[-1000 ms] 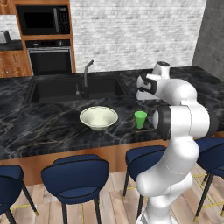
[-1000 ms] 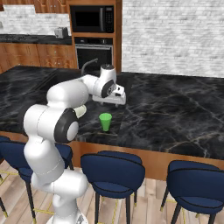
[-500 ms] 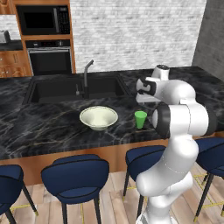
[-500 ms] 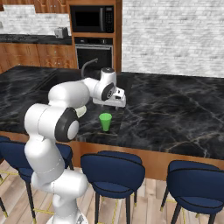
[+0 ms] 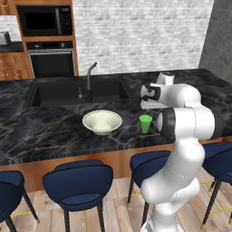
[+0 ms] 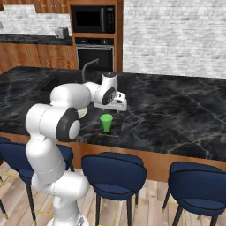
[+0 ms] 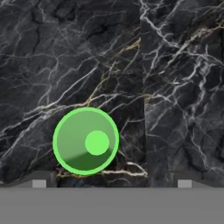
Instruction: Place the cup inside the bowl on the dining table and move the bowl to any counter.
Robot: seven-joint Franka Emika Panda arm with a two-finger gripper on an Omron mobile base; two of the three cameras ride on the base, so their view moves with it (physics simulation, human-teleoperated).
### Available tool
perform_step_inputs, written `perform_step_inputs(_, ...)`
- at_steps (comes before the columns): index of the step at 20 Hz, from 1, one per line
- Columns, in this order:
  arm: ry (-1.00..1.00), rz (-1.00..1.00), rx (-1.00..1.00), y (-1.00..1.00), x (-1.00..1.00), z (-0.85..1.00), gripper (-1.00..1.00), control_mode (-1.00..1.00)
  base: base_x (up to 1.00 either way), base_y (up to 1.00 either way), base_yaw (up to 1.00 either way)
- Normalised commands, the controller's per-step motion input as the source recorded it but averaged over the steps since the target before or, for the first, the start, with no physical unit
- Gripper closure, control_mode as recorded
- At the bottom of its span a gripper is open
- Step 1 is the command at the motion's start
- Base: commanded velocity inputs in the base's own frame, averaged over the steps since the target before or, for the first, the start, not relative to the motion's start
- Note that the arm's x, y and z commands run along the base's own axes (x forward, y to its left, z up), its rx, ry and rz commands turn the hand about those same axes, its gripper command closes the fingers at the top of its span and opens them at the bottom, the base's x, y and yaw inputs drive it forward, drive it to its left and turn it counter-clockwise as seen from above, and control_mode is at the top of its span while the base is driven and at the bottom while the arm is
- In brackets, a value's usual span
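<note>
We see the small bright green cup (image 7: pixel 85 141) upright on the black marble dining table (image 7: pixel 175 65). The gripper (image 7: pixel 108 183) hovers above it (jaws wide, holding nothing).

1 cup (image 5: pixel 145 123), 1 bowl (image 5: pixel 102 122), 4 stools (image 5: pixel 78 179)
</note>
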Motion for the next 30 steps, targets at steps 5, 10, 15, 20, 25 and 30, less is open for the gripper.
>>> perform_step_inputs(5, 0.0, 0.0, 0.0, 0.0, 0.07, -0.14, -1.0, -1.0, 0.0, 0.0, 0.0)
perform_step_inputs(10, 0.0, 0.0, 0.0, 0.0, 0.12, -0.1, -1.0, -1.0, 0.0, 0.0, 0.0)
perform_step_inputs(15, 0.0, 0.0, 0.0, 0.0, 0.11, -0.11, -1.0, -1.0, 0.0, 0.0, 0.0)
perform_step_inputs(20, 0.0, 0.0, 0.0, 0.0, 0.08, -0.12, -1.0, -1.0, 0.0, 0.0, 0.0)
perform_step_inputs(25, 0.03, 0.0, 0.0, 0.0, 0.01, -0.09, -1.0, -1.0, 0.0, 0.0, 0.0)
perform_step_inputs(30, 0.04, 0.0, 0.0, 0.0, 0.0, -0.08, -1.0, -1.0, 0.0, 0.0, 0.0)
